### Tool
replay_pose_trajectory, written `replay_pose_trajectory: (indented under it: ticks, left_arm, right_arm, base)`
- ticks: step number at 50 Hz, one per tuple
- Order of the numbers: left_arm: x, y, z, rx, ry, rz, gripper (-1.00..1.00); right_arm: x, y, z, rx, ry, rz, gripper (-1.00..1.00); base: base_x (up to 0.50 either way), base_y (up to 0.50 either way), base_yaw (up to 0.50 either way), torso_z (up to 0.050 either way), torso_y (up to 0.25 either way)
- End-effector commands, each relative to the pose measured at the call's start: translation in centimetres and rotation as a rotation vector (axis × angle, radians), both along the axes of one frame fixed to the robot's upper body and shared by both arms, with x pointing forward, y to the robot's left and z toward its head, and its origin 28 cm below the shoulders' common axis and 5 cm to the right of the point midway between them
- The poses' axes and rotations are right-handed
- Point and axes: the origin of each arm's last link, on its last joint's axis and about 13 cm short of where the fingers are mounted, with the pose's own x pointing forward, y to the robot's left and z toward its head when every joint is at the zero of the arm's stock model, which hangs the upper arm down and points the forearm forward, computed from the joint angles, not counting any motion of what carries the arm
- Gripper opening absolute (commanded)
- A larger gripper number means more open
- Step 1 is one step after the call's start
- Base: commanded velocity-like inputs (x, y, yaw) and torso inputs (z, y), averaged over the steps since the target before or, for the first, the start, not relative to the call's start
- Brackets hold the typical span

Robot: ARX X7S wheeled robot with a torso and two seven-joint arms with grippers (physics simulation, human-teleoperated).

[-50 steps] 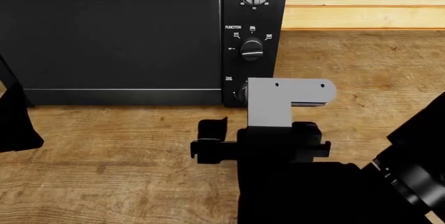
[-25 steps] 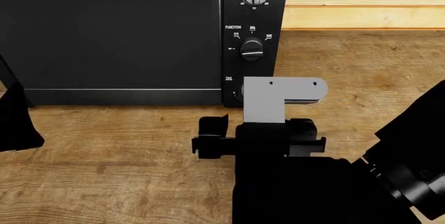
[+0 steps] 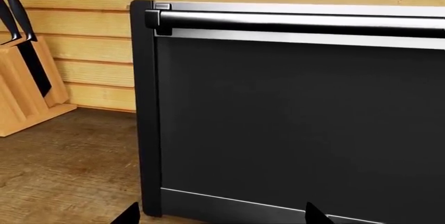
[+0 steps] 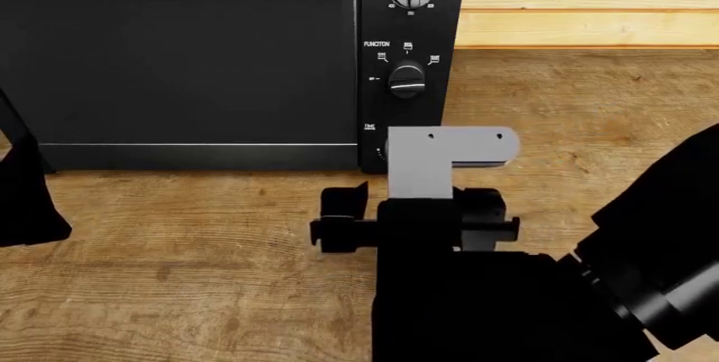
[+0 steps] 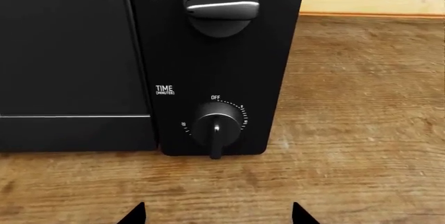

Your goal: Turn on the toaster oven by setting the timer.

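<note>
Wooden counter (image 5: 361, 104) carries our black boxy toaster oven (image 4: 180, 59); our right gripper (image 5: 215, 214), open and empty, faces its small round black timer knob (image 5: 217, 125) for grasping.

Black toaster oven (image 4: 180, 59) with dark glass door, grey trim strip and white panel lettering. Beside it, brown wood-grain counter (image 4: 168, 252) and pale wooden plank wall (image 4: 584, 8); black timer (image 5: 217, 125) with black pointer bar. Grey bracket (image 4: 444, 160) on black arm; tan knife block (image 3: 24, 94) with black handles.
</note>
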Motion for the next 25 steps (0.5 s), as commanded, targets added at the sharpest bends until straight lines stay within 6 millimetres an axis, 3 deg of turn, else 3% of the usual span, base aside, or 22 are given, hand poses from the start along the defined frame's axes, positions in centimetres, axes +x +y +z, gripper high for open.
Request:
replay_pose_trajectory:
  ticks: [1,25]
  left_arm:
    - [0.0,0.0,-0.1,0.0,0.003,0.0,1.0]
    - [0.0,0.0,-0.1,-0.001,0.002,-0.002,1.0]
  right_arm:
    - [0.8,0.0,-0.4,-0.012,-0.008,-0.001,1.0]
    - [1.9,0.0,-0.5,-0.018,-0.003,0.028,1.0]
  base:
    - [0.0,0.0,0.0,0.0,0.0]
    - [0.0,0.0,0.0,0.0,0.0]
